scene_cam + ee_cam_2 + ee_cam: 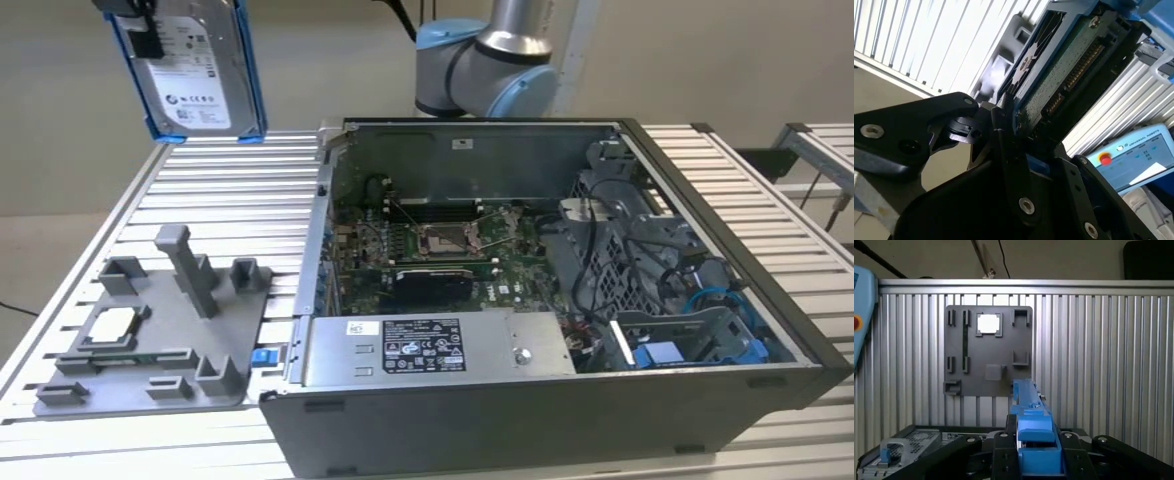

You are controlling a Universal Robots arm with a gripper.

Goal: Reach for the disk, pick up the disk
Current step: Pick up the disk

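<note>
Clamping the disk point(198, 80) by its top edge, claw point(134, 20) holds it upright, well above the slatted surface point(227, 190).

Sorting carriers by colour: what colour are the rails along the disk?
Blue, best seen on the disk in the exterior view.

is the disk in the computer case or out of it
Out. The disk hangs upright in the air above the table, apart from the open case, clamped between the jaws.

The exterior view's top edge cuts off the silver-grey, blue-railed metal hard drive point(200, 75); the black claw point(1026, 145) hides its gripped end.
</note>
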